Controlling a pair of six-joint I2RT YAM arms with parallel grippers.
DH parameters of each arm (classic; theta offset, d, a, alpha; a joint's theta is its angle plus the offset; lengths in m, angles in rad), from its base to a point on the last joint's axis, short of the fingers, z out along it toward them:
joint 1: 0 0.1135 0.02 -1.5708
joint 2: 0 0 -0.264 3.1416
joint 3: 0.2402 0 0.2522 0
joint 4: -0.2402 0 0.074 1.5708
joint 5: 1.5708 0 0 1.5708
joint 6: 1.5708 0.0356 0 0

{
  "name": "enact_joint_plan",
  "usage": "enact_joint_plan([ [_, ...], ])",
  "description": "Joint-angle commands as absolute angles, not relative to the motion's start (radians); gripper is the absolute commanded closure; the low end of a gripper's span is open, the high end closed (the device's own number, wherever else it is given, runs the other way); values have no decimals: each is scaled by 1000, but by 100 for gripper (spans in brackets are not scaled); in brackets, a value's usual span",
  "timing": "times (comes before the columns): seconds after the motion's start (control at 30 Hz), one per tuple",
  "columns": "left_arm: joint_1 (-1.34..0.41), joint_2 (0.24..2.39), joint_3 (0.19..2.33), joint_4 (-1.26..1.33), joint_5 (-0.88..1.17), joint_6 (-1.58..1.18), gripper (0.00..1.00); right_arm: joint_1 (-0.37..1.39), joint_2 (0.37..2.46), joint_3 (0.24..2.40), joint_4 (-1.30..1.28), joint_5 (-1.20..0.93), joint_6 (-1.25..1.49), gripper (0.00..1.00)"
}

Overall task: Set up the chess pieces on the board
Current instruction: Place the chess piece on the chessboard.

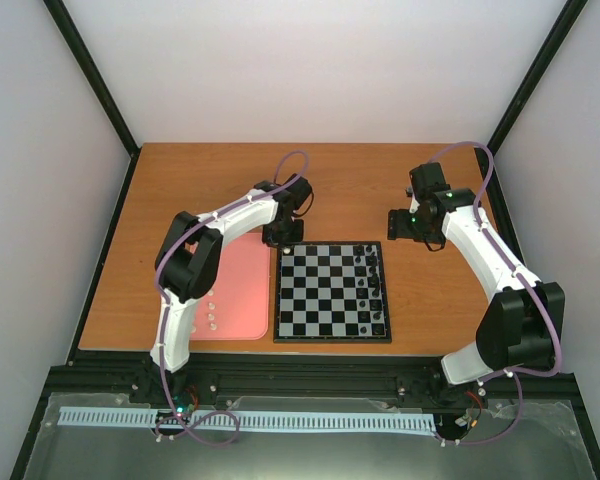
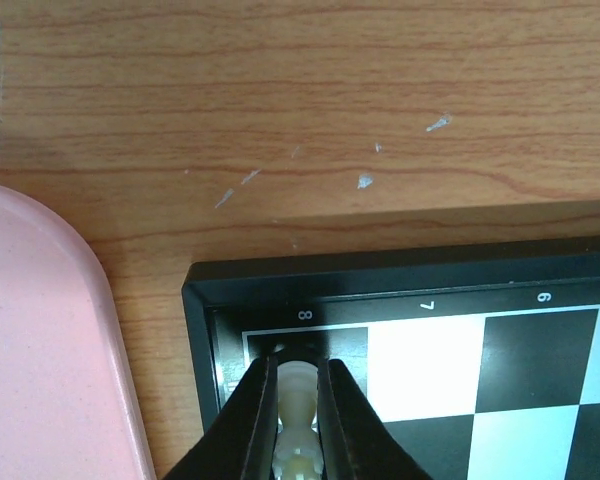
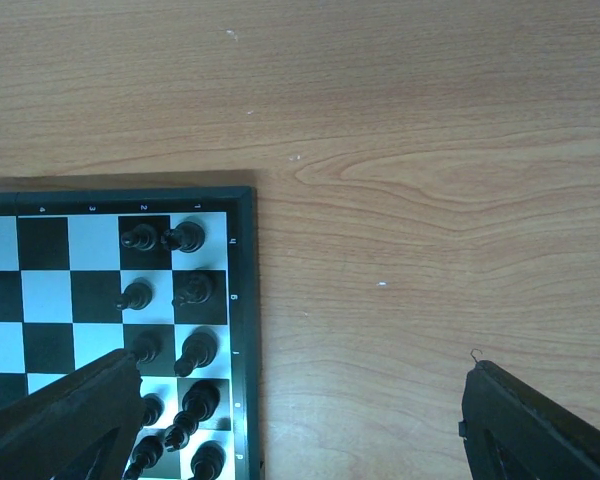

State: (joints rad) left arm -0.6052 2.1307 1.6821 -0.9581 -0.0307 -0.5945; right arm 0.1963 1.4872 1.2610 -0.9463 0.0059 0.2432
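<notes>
L jaws nip white piece [image 2: 298,398], board [image 2: 400,278] corner; R jaws wide

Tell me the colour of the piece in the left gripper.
The piece is cream-white; best seen in left wrist view.

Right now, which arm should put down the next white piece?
Left. The left gripper holds a white piece over the board at its corner square, beside the pink tray. The right gripper is open and empty, by the black pieces.

White walls [image 1: 330,70] enclose a scratched wooden table [image 1: 210,180].
</notes>
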Motion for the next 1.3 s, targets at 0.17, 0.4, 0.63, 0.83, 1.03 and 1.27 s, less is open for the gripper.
enact_joint_plan([
  [0.17,-615,2137,1696,-948,-25,-588,95,185,1482,1254,-946,-3,231,0],
  [0.4,-614,2113,1672,-933,-21,-575,77,185,1483,1255,-943,-17,233,0],
  [0.63,-615,2095,1671,-937,-43,-568,65,185,1481,1255,-943,-20,232,0],
  [0.83,-614,2076,1722,-967,-64,-549,46,184,1477,1253,-942,-25,235,0],
  [1.03,-607,2012,1771,-1024,-147,-532,8,184,1476,1255,-941,-29,234,0],
  [1.27,-461,1818,1583,-1045,-191,-536,6,184,1476,1247,-933,-48,238,0],
])
